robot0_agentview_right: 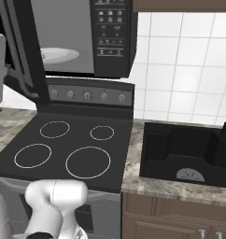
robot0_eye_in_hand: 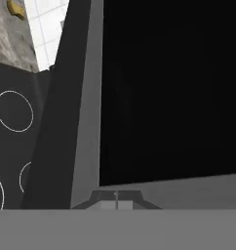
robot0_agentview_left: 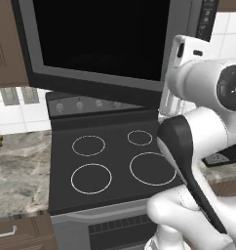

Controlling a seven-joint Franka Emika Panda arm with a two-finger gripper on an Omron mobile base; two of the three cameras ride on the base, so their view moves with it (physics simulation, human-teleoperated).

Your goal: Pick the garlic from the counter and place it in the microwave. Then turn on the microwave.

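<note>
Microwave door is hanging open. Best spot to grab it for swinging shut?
Take the microwave door by its grey frame at the free vertical edge, farthest from the hinge, approaching from the face turned away from the cavity. It stands swung out above the stovetop, so that edge gives most leverage. The claw is shut, so a flat push there may do.

Microwave (robot0_agentview_right: 110, 42) door's hanging wide open

Big black door (robot0_agentview_left: 98, 41) swung out over the stove, white turntable plate (robot0_agentview_right: 59, 55) visible inside; marbled counter (robot0_agentview_left: 20, 168) alongside.

White tiled wall (robot0_agentview_right: 180, 70), brown cabinets (robot0_agentview_right: 175, 214)
</note>
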